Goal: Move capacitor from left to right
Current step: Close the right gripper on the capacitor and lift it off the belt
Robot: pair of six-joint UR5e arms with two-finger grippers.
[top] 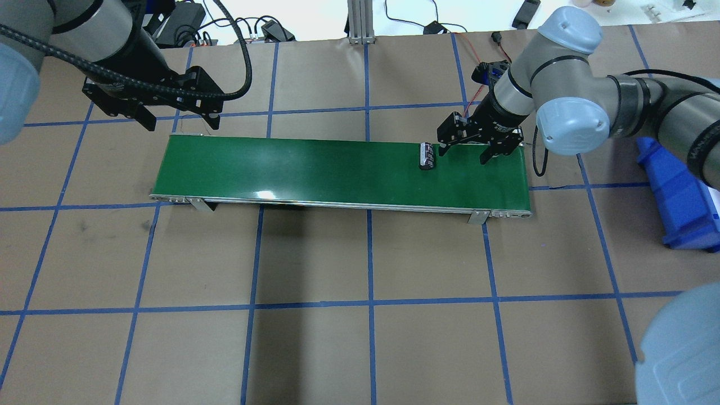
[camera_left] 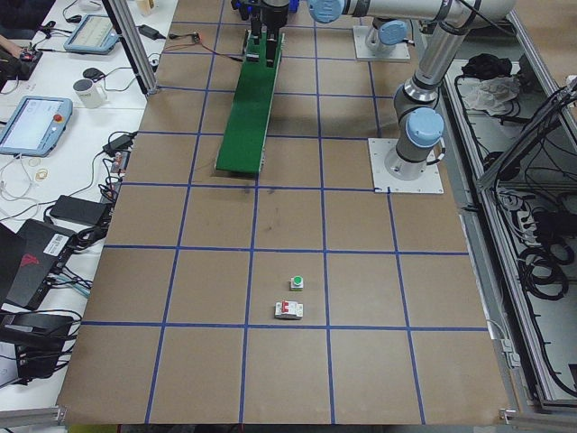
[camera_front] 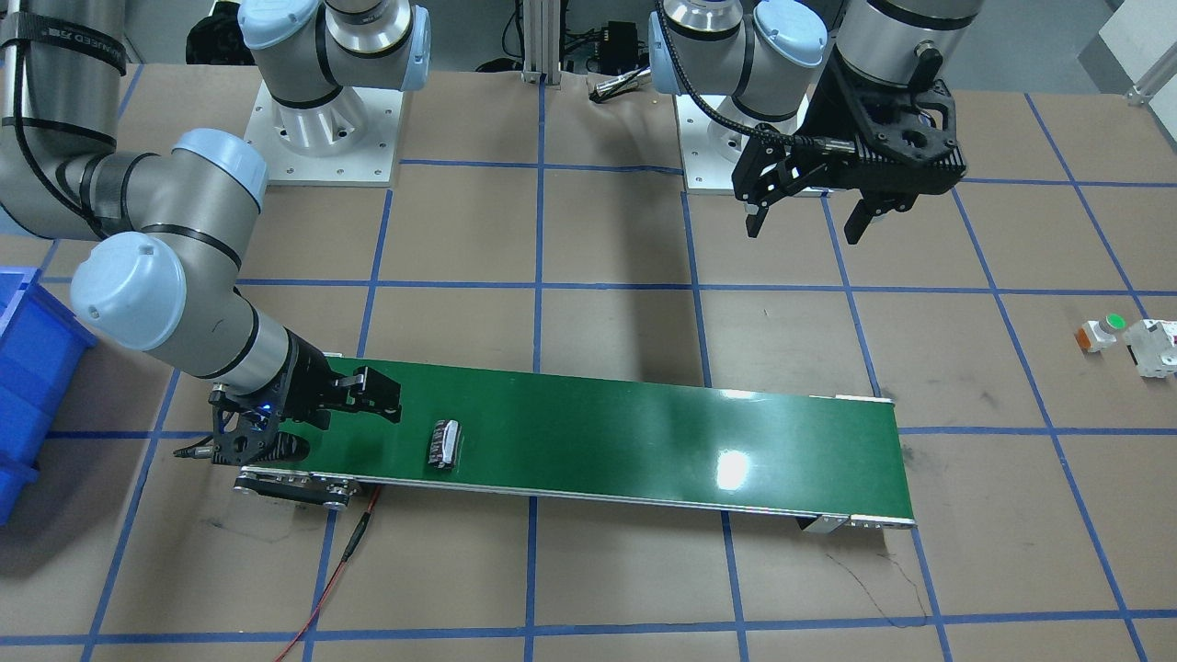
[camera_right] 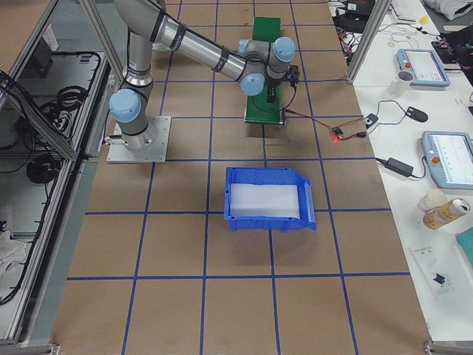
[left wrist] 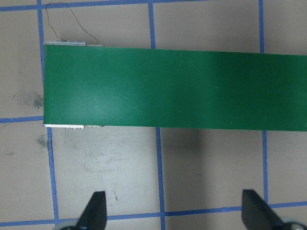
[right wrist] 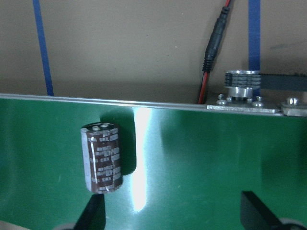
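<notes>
The capacitor point(camera_front: 443, 443) lies on its side on the green conveyor belt point(camera_front: 644, 441), near the belt's right end in the overhead view point(top: 427, 156). It is a dark maroon cylinder with pale markings. My right gripper point(top: 463, 156) is open and low over the belt, just beside the capacitor and not holding it. In the right wrist view the capacitor point(right wrist: 101, 158) lies just ahead of one fingertip point(right wrist: 93, 215). My left gripper point(top: 181, 121) is open and empty, raised over the table behind the belt's left end point(left wrist: 62, 86).
A blue bin point(top: 680, 202) stands off the belt's right end. A white part with a green button point(camera_front: 1103, 331) and a white blocky component point(camera_front: 1157, 347) sit far off on the left side. A red wire point(camera_front: 340, 561) runs from the belt's motor end.
</notes>
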